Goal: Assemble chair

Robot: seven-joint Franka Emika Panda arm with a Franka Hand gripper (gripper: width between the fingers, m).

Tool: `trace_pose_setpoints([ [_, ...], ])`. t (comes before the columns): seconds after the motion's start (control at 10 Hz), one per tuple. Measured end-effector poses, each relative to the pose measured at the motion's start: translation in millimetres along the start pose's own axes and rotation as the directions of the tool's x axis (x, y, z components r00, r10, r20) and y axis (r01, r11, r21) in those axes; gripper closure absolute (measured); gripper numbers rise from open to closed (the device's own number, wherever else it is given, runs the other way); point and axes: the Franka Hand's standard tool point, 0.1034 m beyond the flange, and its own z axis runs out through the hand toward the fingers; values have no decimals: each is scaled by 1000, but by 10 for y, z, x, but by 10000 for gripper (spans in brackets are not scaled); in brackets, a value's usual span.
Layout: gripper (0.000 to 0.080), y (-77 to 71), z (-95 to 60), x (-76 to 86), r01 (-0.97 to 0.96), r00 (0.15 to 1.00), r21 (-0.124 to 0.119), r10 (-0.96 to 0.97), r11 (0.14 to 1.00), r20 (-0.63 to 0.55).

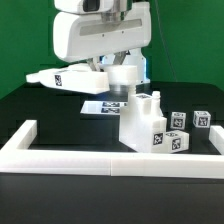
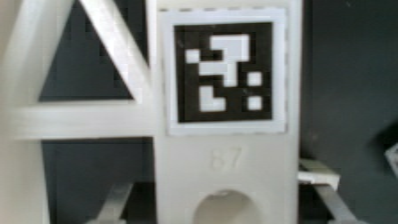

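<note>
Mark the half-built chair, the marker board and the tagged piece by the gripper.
half-built chair [image 1: 138,126]: exterior view, its white front face.
marker board [image 1: 100,106]: exterior view, its middle.
tagged piece [image 1: 60,80]: exterior view, its black tag.

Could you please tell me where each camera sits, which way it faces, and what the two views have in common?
Exterior view: off the arm, outside the white border wall, looking across the black table at the part-built chair; the arm and gripper show above.
Wrist view: on the wrist, facing a tagged white part very close up; the fingers show at the bottom left and bottom right.
Shared: probably that tagged white part, seen at the gripper in the exterior view.
</note>
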Motion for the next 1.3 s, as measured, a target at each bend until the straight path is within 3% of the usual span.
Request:
trace_pose_setpoints([
  [0.3,510,-2,-1,-6,146,989,0,-146,989,1],
  [0.5,510,-28,-106,89,284,959,-24,-284,959,6],
  [0.8,510,-90,-139,248,341,940,-45,-340,939,13],
  [1.2,509,-71,-110,222,344,939,-44,-343,938,16],
  [1.3,509,-59,-140,284,390,921,-75,-391,918,8],
])
